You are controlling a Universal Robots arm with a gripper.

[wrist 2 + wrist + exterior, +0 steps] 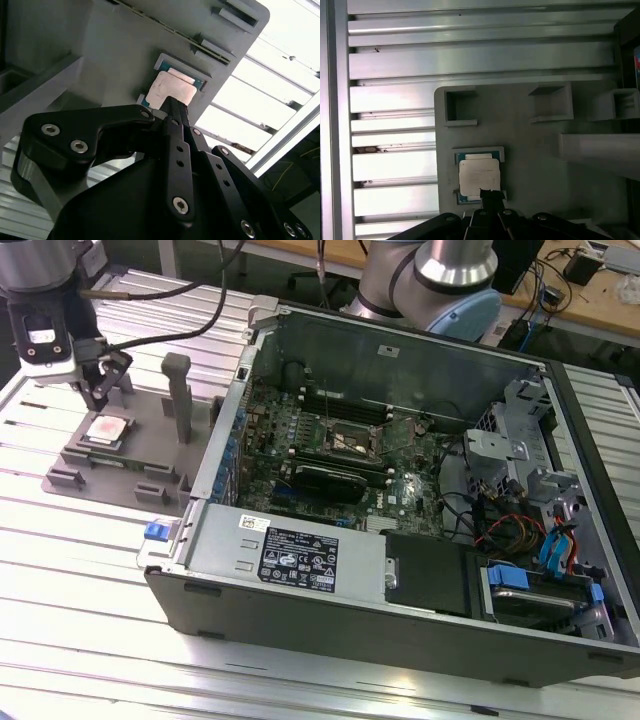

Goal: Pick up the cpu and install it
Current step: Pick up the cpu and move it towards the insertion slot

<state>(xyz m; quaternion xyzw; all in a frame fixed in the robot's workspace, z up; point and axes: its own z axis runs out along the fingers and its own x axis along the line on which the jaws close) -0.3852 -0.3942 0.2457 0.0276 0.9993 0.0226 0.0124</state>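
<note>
Over the gray tray (150, 465) at the exterior view's left, our gripper (98, 392) hangs with its fingers clenched together on nothing. In both wrist views we see the tips meet in one narrow point over an edge of the cpu (478, 176); whether they touch it we cannot tell. The cpu lies flat in its shallow recess on the tray, silver top up, with a thin rim of the recess showing around it. We see a tall gray post (178, 395) standing on the tray between the cpu and the wall of the open computer case (300, 570). The socket (350, 440) sits mid-board inside the case, well apart from the cpu. Bare slatted table (80, 580) lies open around the tray's outer edges.
</note>
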